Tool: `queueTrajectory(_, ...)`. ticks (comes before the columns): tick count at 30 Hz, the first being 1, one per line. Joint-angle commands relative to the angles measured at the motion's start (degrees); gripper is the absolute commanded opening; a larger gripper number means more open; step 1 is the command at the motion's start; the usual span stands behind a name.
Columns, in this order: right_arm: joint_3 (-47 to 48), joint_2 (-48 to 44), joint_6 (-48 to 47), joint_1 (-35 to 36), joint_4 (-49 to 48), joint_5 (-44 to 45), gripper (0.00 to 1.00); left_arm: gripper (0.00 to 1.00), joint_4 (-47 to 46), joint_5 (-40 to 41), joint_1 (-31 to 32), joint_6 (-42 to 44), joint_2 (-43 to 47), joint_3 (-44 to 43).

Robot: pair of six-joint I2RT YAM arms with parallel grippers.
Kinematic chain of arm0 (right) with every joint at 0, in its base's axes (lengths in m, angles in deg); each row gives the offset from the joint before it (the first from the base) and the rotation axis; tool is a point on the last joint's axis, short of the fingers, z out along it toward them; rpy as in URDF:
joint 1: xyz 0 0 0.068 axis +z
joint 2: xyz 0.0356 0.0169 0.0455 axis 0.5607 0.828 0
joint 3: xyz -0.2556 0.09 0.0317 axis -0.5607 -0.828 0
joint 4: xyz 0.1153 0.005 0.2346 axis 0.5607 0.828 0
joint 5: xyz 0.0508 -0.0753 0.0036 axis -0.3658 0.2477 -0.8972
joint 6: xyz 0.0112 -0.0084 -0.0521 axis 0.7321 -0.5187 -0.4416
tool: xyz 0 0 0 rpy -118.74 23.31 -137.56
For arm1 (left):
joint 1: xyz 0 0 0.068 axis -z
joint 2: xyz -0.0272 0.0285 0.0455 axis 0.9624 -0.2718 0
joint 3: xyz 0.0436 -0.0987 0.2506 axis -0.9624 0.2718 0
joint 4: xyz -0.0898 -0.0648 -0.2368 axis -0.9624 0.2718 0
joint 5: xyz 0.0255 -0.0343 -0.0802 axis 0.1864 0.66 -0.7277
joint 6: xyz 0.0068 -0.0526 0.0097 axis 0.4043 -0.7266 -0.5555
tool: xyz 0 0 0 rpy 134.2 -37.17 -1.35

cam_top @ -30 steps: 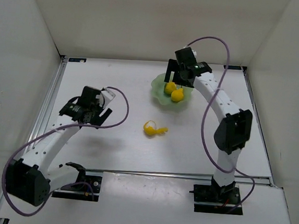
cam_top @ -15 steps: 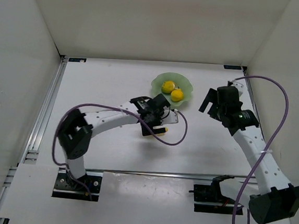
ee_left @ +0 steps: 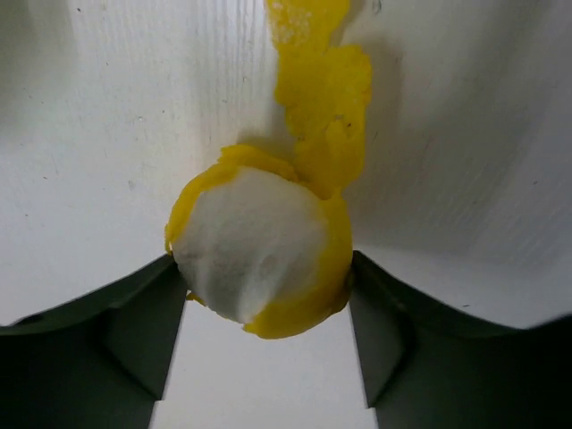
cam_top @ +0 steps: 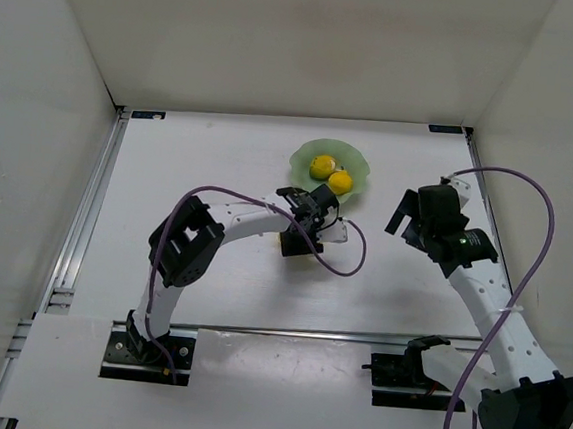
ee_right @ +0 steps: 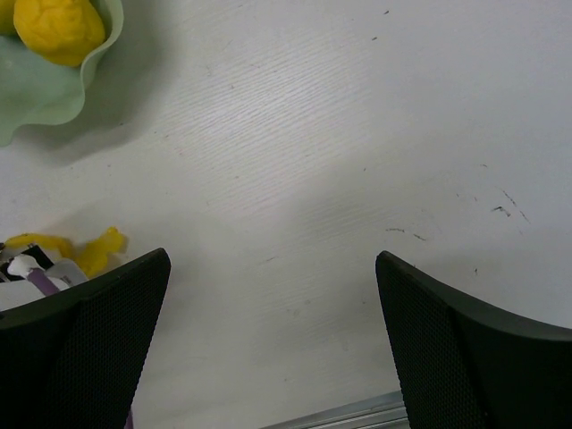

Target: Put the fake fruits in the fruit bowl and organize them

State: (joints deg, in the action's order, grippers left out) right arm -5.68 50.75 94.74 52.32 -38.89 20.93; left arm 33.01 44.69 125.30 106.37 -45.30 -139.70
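Note:
The partly peeled round yellow fruit (ee_left: 259,259) lies on the white table, its pale end toward the left wrist camera. My left gripper (ee_left: 266,277) is closing on it, with a dark finger touching each side. From the top view the left gripper (cam_top: 301,238) covers almost all of this fruit, just in front of the fruit bowl (cam_top: 301,161). The pale green wavy-rimmed bowl holds two yellow fruits (cam_top: 322,165) (cam_top: 340,182). My right gripper (cam_top: 405,213) hangs open to the bowl's right over bare table, holding nothing (ee_right: 273,295).
The right wrist view shows the bowl's rim (ee_right: 54,103) with one fruit (ee_right: 58,27) at top left and the partly peeled piece's tip (ee_right: 100,248) at the left edge. White walls enclose the table. A metal rail (cam_top: 92,198) runs along the left side.
My left arm swung from the table's left side over to the partly peeled fruit and its jaws began closing onto it. My right arm pulled back from the bowl to the right.

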Motion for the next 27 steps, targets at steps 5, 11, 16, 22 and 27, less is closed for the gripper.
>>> queueTrajectory(5,-0.62,0.98,0.64,-0.20,-0.34,1.01,1.00,0.43,0.05,-3.59,-0.71,-2.93,1.72,-4.39)
queueTrajectory(11,-0.62,2.82,0.11,-0.73,-1.39,0.48,1.00,0.37,3.31,-3.67,-1.93,-4.94,6.29,-11.39)
queueTrajectory(16,-0.62,4.57,1.86,-2.65,-2.01,0.48,1.00,0.43,1.64,-4.47,-7.47,-10.57,2.80,-24.66)
queueTrajectory(22,0.00,5.11,4.07,-6.52,-3.67,1.27,1.00,0.46,-0.65,0.89,-10.81,-9.26,-9.51,-43.39)
queueTrajectory(27,2.80,6.78,1.96,-8.54,-3.68,0.04,1.00,0.72,-4.24,2.20,-10.81,-6.63,-16.47,-50.18)
